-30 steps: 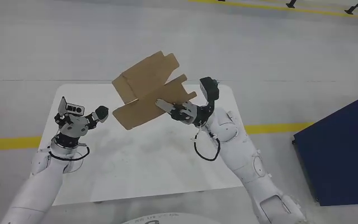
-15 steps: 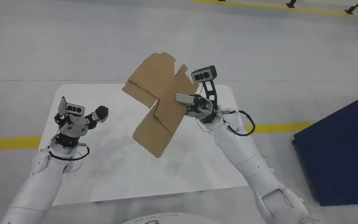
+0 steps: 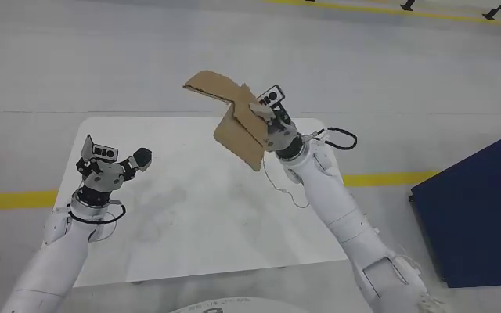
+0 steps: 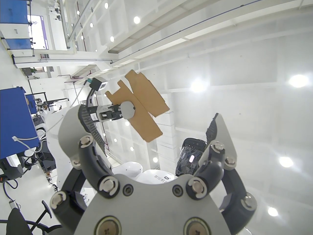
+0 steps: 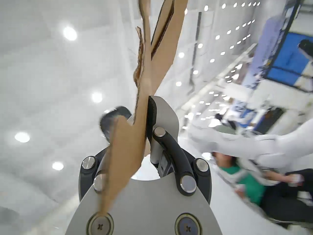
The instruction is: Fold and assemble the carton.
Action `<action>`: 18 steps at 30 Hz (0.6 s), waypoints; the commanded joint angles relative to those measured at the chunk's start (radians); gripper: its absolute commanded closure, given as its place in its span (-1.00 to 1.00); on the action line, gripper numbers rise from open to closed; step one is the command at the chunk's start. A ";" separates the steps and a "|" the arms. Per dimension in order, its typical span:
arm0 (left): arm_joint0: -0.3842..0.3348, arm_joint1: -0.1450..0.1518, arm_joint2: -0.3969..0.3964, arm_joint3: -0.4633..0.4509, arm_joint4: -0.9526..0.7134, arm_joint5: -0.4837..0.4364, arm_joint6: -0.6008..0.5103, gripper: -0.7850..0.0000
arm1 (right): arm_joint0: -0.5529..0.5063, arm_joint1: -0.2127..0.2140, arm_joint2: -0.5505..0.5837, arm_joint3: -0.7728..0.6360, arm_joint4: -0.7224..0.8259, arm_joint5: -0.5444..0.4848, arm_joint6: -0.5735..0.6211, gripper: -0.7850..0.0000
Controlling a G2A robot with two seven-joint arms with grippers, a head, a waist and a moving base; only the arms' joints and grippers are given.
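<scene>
My right claw [image 3: 262, 119] is clenched on the carton [image 3: 237, 137], cardboard pinched between the pads. The carton is off the table [image 3: 196, 235], up in the air over the far edge, about 1 o'clock from table centre. It's tilted, with one panel sticking out toward 10 o'clock from my grip.

Right wrist view: the carton [image 5: 166, 37] is edge-on, corrugated layers visible, running straight out from the claw [image 5: 146, 108]. A dark pad presses on the sheet. The outline is hard to read from this angle.

Left wrist view gives the outline: the broad face of the carton [image 4: 144, 99], a flat blank with notched flaps, not squared into a box. My right claw [image 4: 122, 110] grips one panel at the middle of its outer long edge.

My left claw [image 3: 131, 163] is released, nothing in it, at 10 o'clock of the table near the left edge, well apart from the carton. In its own wrist view the fingers [image 4: 93, 133] are spread wide, aimed at the ceiling lights [image 4: 297, 80].
</scene>
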 commanded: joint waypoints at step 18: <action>0.000 0.000 0.000 0.000 0.000 0.000 0.000 -1.00 | -0.005 -0.016 -0.038 0.027 0.356 0.576 -0.023 1.00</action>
